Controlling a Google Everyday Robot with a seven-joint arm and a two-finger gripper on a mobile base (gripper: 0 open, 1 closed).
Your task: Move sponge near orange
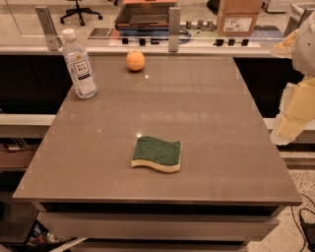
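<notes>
The sponge (156, 153) lies flat on the grey table (206, 113), near the front middle, with its dark green top up and pale yellow foam showing at the front edge. The orange (135, 61) sits at the table's far edge, left of centre, well apart from the sponge. My gripper (288, 129) hangs at the right edge of the view, beside the table's right side, at the end of the cream-coloured arm (301, 96). It is far from both the sponge and the orange and holds nothing that I can see.
A clear water bottle (79, 65) with a white cap stands upright at the table's far left, left of the orange. Behind the table run a rail with metal posts (173, 29), a cardboard box (238, 17) and a tray (142, 15).
</notes>
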